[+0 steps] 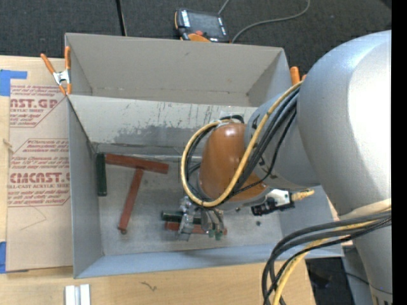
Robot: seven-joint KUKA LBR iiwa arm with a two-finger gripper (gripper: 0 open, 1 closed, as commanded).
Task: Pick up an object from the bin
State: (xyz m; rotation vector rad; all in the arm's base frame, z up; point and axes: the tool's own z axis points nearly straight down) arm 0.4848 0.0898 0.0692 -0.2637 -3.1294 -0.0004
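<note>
Working at the reach-down step, by the look of it: gripper [200, 224] hanging low at the floor of the bin [82, 183], right of the foot of the red-brown T-shaped piece [135, 173], over a small dark and red thing [170, 219]. Not showing whether spread or closed. Calling next, probably, for closing on that small thing and lifting clear. Counting: one T-shaped piece, one dark bar [101, 175] just left of it, one small thing, perhaps more hidden.

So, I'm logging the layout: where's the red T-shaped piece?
In the camera view the red T-shaped piece lies left on the bin floor, right of the dark bar and left of the gripper.
</note>
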